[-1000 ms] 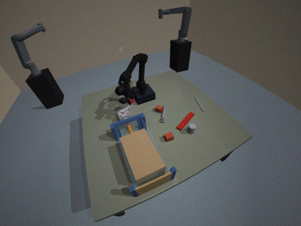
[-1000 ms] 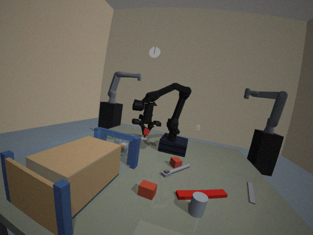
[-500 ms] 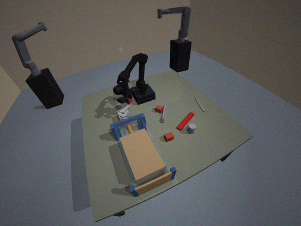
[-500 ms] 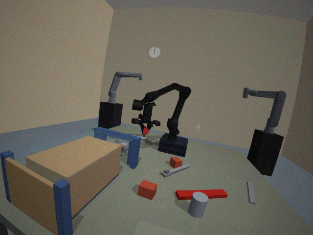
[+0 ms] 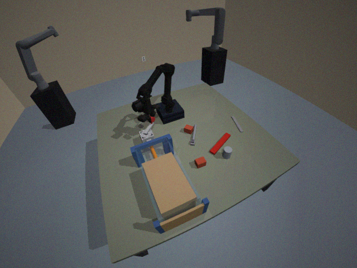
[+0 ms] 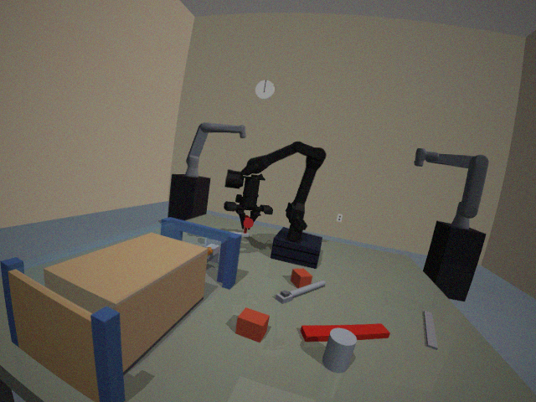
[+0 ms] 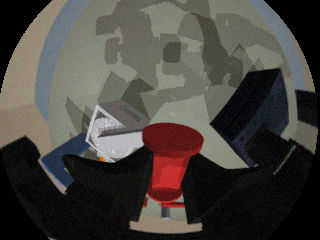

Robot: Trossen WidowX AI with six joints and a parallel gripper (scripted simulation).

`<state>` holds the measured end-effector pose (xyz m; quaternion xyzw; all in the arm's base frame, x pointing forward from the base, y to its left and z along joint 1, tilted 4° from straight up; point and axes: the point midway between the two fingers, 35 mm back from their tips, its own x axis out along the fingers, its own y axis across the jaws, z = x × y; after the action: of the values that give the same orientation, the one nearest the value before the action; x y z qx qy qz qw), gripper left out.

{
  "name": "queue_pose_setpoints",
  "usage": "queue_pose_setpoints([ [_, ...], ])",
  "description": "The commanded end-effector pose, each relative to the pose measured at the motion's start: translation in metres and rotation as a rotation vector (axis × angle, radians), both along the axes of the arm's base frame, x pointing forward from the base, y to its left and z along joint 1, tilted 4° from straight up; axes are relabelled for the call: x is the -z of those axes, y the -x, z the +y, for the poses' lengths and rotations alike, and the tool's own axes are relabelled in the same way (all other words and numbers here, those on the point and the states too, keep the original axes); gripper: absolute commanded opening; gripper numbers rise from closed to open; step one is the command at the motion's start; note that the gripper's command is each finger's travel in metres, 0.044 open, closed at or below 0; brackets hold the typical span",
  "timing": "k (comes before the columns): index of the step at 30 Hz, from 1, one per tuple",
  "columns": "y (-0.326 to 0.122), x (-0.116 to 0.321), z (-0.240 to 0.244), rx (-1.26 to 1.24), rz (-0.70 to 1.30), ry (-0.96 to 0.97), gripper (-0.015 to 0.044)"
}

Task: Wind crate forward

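The tan crate (image 5: pixel 168 180) (image 6: pixel 125 260) sits flat in the clear-panelled cubby, a short gap behind the blue frame (image 5: pixel 151 143) (image 6: pixel 229 255) at its mouth. An orange strap (image 5: pixel 153 152) runs from the crate through the frame to the small white winch (image 5: pixel 146 135) (image 7: pixel 110 131). A white handle arm (image 5: pixel 149 128) rises from the winch top to a red knob (image 5: pixel 152 118) (image 6: pixel 248 223) (image 7: pixel 172 154). My gripper (image 5: pixel 150 118) (image 6: pixel 247 221) (image 7: pixel 166 142) points down and is shut on that red knob. In the exterior view the winch is partly hidden behind the frame.
The arm's dark base (image 5: pixel 170 112) stands just right of the winch. To the right of the cubby lie two orange-red blocks (image 5: pixel 188 128) (image 5: pixel 200 162), a grey wrench (image 5: pixel 193 134), a red bar (image 5: pixel 220 143), a grey cylinder (image 5: pixel 227 152) and a grey strip (image 5: pixel 236 124).
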<state>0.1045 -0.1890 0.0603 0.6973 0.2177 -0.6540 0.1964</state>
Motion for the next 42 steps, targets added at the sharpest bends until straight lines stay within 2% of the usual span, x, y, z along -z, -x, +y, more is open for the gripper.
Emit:
queue_pose_setpoints([
  [1, 0.005, 0.002, -0.009, 0.003, 0.011, 0.012, 0.0000],
  [42, 0.021, 0.004, -0.050, 0.003, 0.013, 0.015, 0.0000],
])
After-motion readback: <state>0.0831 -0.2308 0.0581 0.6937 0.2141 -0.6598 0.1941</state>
